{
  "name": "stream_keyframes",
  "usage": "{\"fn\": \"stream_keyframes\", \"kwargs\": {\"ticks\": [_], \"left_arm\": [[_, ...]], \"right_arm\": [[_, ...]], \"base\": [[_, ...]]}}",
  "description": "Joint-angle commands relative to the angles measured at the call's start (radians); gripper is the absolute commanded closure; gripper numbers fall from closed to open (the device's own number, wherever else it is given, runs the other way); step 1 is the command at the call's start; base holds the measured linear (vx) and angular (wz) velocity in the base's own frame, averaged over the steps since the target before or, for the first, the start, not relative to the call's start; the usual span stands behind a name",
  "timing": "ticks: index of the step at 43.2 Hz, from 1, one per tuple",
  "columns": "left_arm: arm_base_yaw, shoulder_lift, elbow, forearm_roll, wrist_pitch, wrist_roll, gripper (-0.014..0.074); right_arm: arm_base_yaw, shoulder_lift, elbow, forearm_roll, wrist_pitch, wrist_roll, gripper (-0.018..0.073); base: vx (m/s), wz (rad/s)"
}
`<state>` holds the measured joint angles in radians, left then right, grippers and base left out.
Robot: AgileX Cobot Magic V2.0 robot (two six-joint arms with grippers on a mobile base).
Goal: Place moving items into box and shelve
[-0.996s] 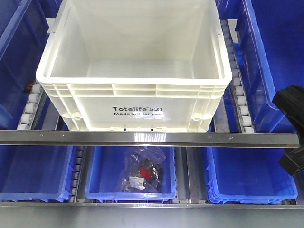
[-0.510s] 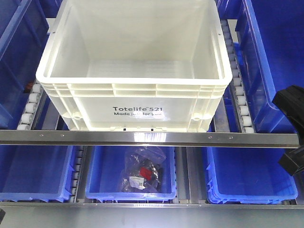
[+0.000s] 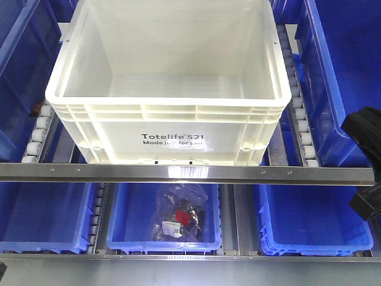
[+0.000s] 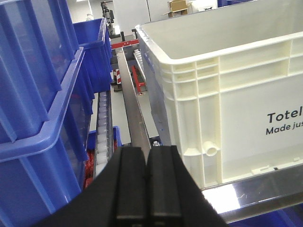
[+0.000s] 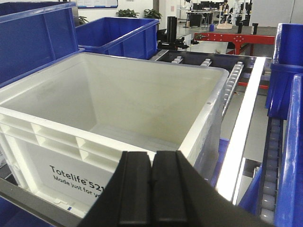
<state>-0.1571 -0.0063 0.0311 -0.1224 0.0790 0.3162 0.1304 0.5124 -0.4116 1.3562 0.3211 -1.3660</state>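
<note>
The box (image 3: 166, 113), a large white crate printed "Totelife 521", sits on the upper shelf between roller tracks, and its inside looks bare. It shows again in the left wrist view as the box (image 4: 236, 94) and in the right wrist view as the box (image 5: 109, 109). The moving items are out of view in every frame. My left gripper (image 4: 147, 152) is shut with nothing in it, just off the box's front left corner. My right gripper (image 5: 152, 157) is also shut and holds nothing, near the front right corner. A black part of the right arm (image 3: 364, 128) shows at the right edge.
A metal shelf rail (image 3: 178, 173) runs under the box's front. Roller tracks (image 3: 297, 113) flank the box. Blue bins (image 3: 339, 77) stand on both sides and on the lower shelf. The lower middle bin (image 3: 122, 214) holds a plastic bag of small parts (image 3: 178, 214).
</note>
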Motion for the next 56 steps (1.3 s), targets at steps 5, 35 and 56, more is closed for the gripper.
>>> {"fn": "stream_keyframes", "kwargs": {"ticks": [5, 35, 56], "left_arm": [[-0.005, -0.020, 0.005, -0.001, -0.079, 0.000, 0.0603], [-0.005, -0.020, 0.005, -0.001, -0.079, 0.000, 0.0603], [-0.005, -0.020, 0.005, -0.001, -0.079, 0.000, 0.0603]], "right_arm": [[0.001, 0.006, -0.030, 0.024, -0.014, -0.007, 0.0567], [0.001, 0.006, -0.053, -1.196, -0.075, 1.208, 0.0567], [0.001, -0.397, 0.391, -1.337, -0.408, 1.351, 0.0567]], "base": [[0.00, 0.00], [0.00, 0.00], [0.00, 0.00]]}}
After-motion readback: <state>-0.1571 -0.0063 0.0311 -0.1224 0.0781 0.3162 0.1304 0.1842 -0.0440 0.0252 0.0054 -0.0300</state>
